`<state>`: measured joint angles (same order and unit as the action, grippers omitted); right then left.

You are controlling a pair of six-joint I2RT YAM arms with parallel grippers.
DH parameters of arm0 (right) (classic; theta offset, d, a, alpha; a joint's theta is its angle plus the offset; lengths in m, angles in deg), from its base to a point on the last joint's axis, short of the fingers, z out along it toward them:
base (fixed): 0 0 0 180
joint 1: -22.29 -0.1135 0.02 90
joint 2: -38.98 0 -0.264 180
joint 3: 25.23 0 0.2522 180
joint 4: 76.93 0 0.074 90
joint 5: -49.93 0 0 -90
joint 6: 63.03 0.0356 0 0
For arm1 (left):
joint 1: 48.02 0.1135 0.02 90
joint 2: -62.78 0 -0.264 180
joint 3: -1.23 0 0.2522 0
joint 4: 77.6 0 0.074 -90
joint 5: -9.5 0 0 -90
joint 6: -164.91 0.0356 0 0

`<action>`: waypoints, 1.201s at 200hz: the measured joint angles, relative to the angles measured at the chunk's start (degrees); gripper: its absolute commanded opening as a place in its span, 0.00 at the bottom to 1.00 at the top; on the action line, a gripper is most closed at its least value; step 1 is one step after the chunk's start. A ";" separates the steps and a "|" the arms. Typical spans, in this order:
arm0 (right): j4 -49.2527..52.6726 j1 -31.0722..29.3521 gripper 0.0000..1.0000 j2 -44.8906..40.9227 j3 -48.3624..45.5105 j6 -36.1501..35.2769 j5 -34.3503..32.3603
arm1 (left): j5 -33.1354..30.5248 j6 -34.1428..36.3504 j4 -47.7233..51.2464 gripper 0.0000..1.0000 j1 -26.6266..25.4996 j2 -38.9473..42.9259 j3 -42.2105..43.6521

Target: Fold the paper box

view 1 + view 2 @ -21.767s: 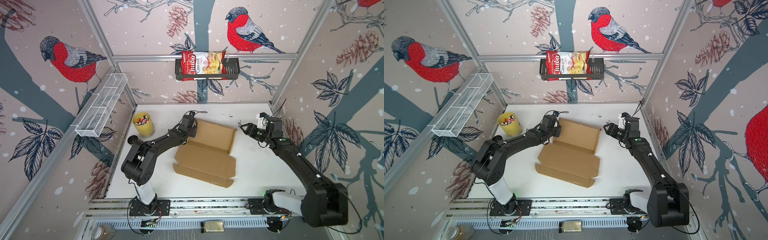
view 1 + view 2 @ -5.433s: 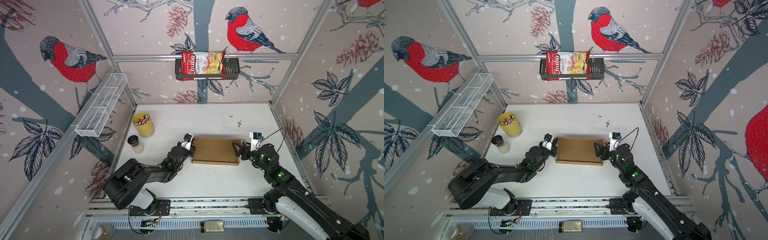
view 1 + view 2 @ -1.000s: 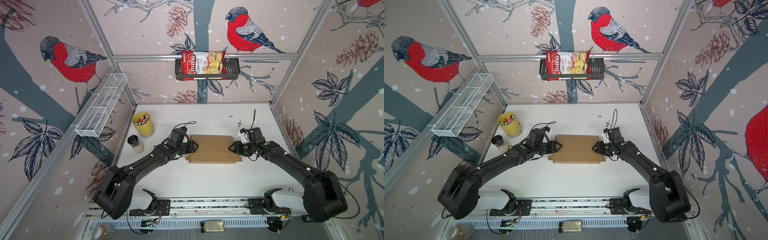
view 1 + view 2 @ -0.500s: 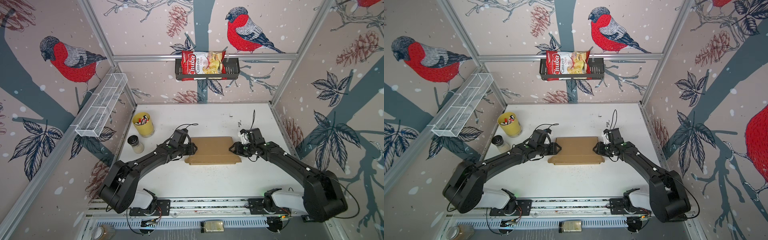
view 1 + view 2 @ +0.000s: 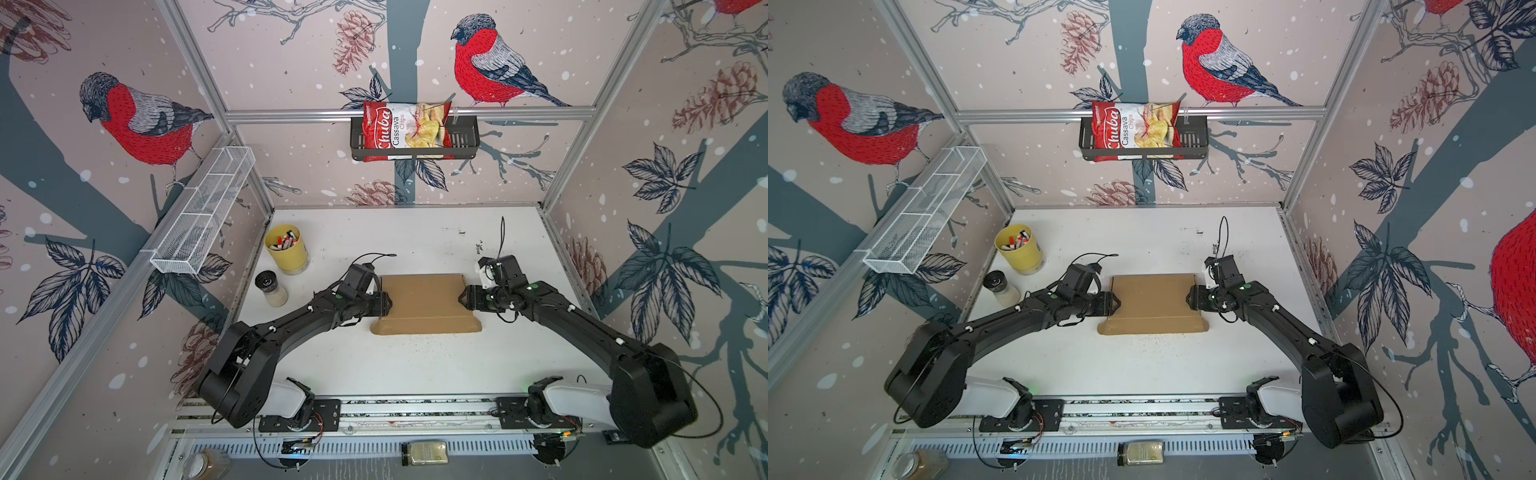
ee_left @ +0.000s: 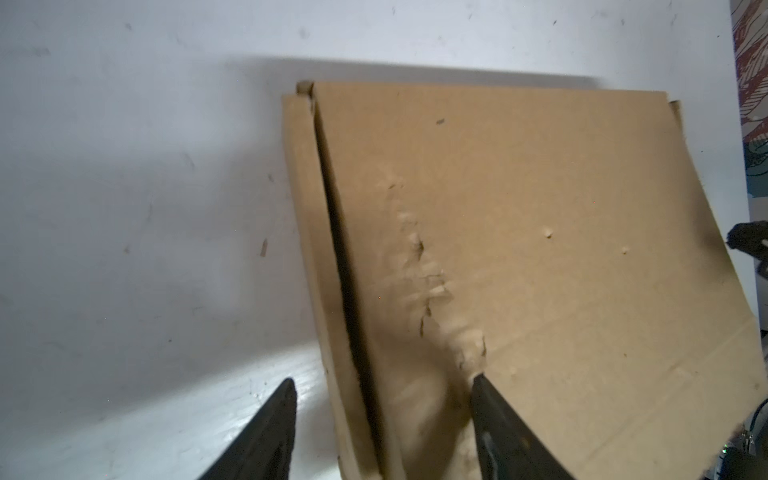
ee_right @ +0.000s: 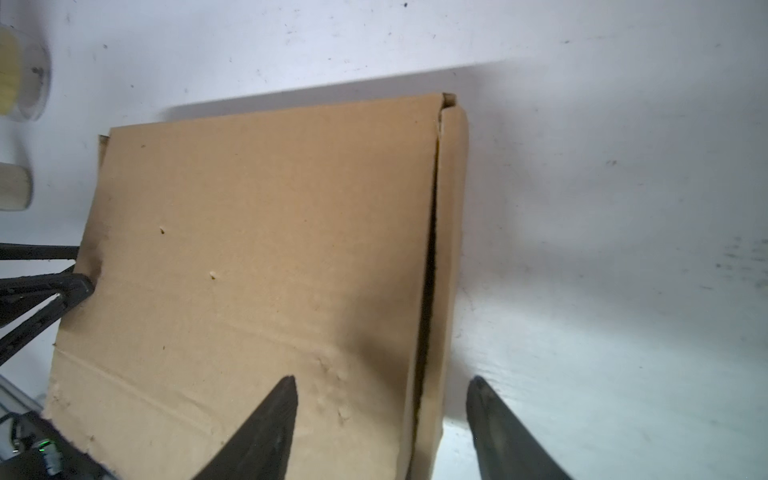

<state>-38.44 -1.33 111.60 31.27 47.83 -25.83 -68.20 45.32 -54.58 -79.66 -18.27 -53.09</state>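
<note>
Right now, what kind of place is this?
Probably a robot test booth: left arm and right arm bolted to a rail, bird-wallpaper walls on an aluminium frame.

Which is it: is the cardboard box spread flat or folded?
Folded up: the box has its lid down over raised side walls; front flap tucked or not, cannot tell.

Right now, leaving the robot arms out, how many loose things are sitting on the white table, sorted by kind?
Boxes: 1, the paper box, brown cardboard
Cups: 1, the yellow cup
Jars: 1, the small jar with a black lid
Total: 3
</note>
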 measured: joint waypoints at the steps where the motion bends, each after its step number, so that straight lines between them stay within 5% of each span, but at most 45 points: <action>1: -0.02 0.02 0.66 0.02 -0.07 -0.02 0.00 | 0.02 -0.02 -0.07 0.64 0.00 -0.04 0.07; 46: -1.90 2.27 0.57 2.03 -4.74 0.07 3.15 | 2.21 -0.61 -4.52 0.60 0.37 -1.01 2.75; 118: -8.85 8.11 0.76 -7.06 -6.73 0.07 10.60 | 2.12 -0.44 -9.38 0.85 4.22 7.06 5.49; 162: -16.90 10.29 0.80 -5.07 -10.45 3.04 14.38 | 1.40 -1.68 -19.02 0.86 4.81 0.02 6.08; 200: -21.27 10.84 0.83 -1.40 -11.04 4.68 16.72 | 4.70 -1.79 -24.55 0.79 6.03 -10.03 2.97; 240: -24.20 11.82 0.90 -1.36 -12.98 5.03 18.82 | 14.36 -4.59 -37.29 0.60 10.69 -13.60 8.57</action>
<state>-62.63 10.50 110.24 18.29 52.86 -7.01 -53.84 40.73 -91.87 -68.97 -31.87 -44.52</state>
